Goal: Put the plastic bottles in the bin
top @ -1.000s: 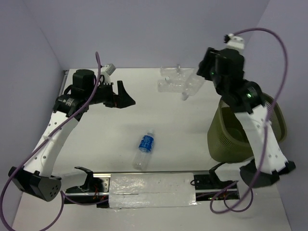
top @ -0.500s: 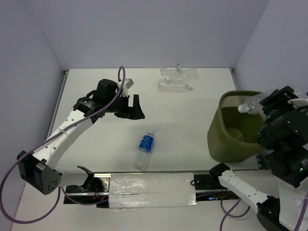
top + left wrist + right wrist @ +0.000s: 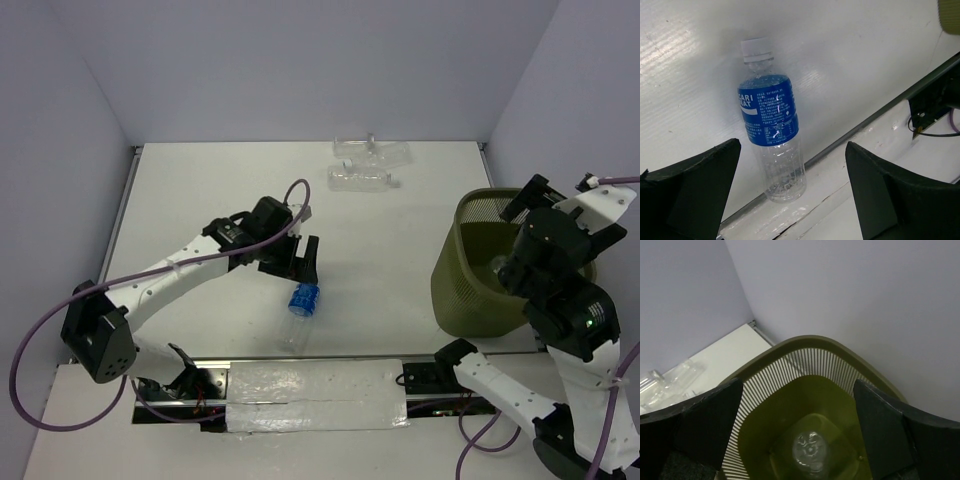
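A clear bottle with a blue label (image 3: 303, 300) and white cap lies near the table's front edge. My left gripper (image 3: 297, 273) hovers just above it, open; in the left wrist view the labelled bottle (image 3: 769, 120) shows between the spread fingers of the left gripper (image 3: 792, 165), untouched. Three unlabelled bottles (image 3: 358, 178) lie at the back of the table. The olive-green bin (image 3: 470, 290) stands at the right. My right gripper (image 3: 565, 212) hangs open over it with nothing held. In the right wrist view a clear bottle (image 3: 810, 452) rests on the bottom of the bin (image 3: 805, 347), below the right gripper (image 3: 797, 390).
A metal rail with taped sheeting (image 3: 315, 395) runs along the table's front edge, right beside the labelled bottle's base. Lilac walls close the table at the back and both sides. The bin sits close to the right wall.
My right gripper has opened over the bin and let go of the clear bottle, which now sits inside. The left arm has swung down and forward to the labelled bottle.
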